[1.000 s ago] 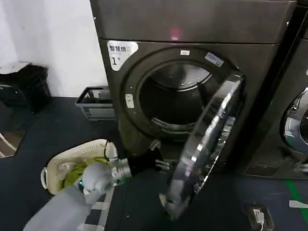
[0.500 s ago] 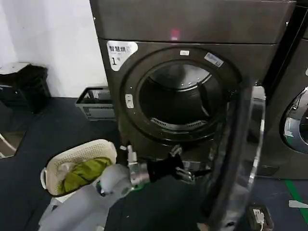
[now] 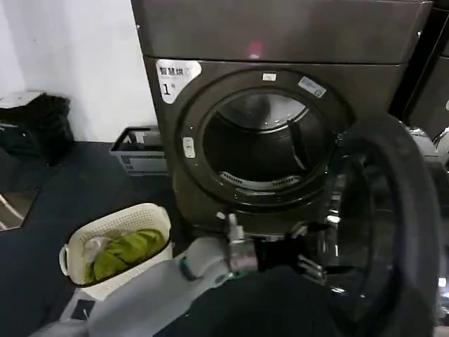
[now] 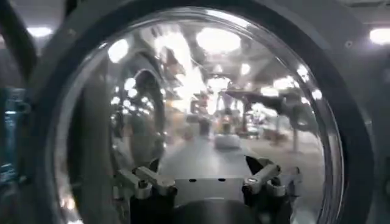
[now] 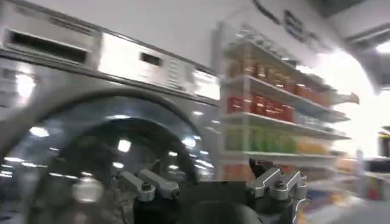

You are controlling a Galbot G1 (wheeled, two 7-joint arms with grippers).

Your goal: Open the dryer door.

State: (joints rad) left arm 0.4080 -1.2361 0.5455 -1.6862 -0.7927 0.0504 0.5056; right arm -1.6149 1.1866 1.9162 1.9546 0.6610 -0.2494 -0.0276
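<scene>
The bronze-grey dryer [image 3: 210, 189] labelled "1" stands with its drum mouth [image 3: 263, 151] uncovered. The dryer door [image 3: 393, 232] is swung out to the right, its dark grey inner side and tinted glass turned toward me. My left arm reaches in from the lower left, and my left gripper [image 3: 312, 263] is at the lower inner face of the door. In the left wrist view the door glass [image 4: 213, 103] lies close ahead, and my left gripper [image 4: 204, 173] is open with nothing between its fingers. My right gripper [image 5: 195, 176] is open and holds nothing.
A cream laundry basket [image 3: 119, 242] with green clothes sits on the dark floor left of the dryer. A grey crate [image 3: 137, 151] and a black bin [image 3: 42, 126] stand by the white wall. The neighbouring machine [image 3: 438, 105] is at the right edge.
The door has swung further open to the right, from half-turned through edge-on to showing its inner side. My left arm has followed it rightward.
</scene>
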